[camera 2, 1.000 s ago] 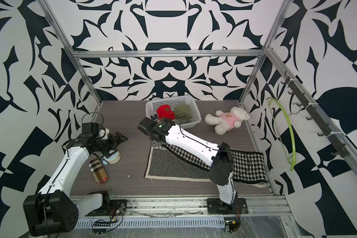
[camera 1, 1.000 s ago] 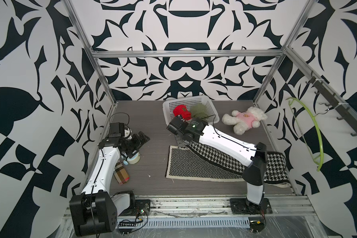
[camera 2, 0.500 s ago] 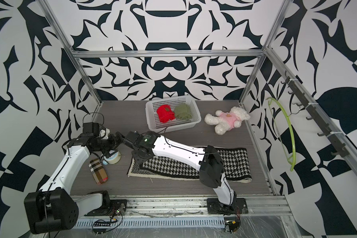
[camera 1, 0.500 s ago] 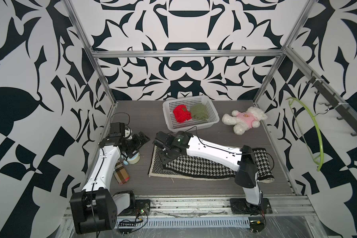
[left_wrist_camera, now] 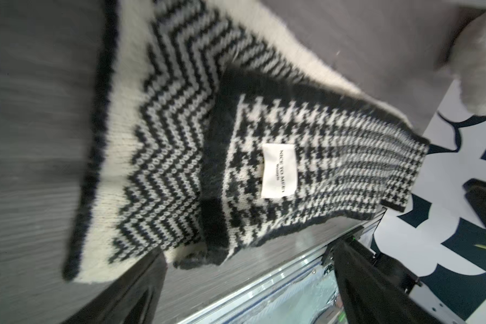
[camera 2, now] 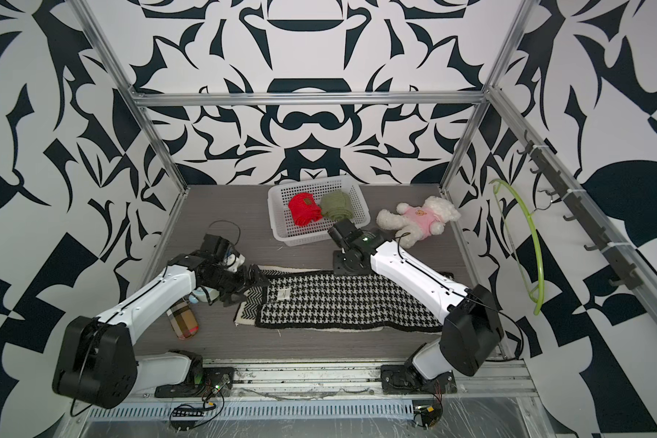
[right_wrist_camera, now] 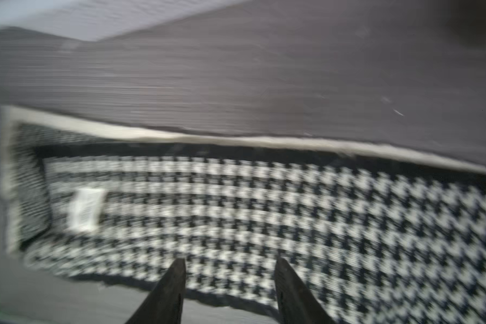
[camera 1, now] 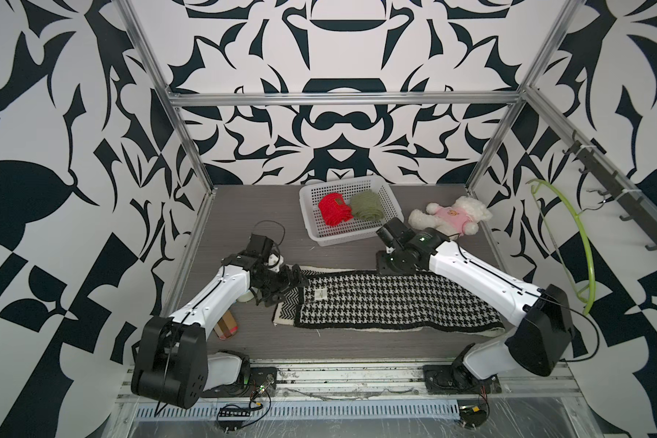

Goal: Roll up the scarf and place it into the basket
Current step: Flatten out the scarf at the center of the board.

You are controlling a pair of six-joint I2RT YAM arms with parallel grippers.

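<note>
Two grippers hang over the scarf, and neither pinches it. The left gripper has its jaws spread wide at the scarf's left end; whether its fingertips touch the knit cannot be told. The right gripper has its jaws parted with nothing between them, at the scarf's far edge near the middle; its wrist view is blurred.

The scarf lies flat and long across the front half of the table. Its houndstooth layer is folded over a zigzag layer that sticks out at the left end. A white label sits on the houndstooth near that end.

The basket stands at the back of the table, well apart from the scarf. It holds a red knit roll beside an olive-green knit roll. A plush bear lies just right of the basket. A plaid cylinder lies by the left arm, and a green hanger hangs on the right wall.
</note>
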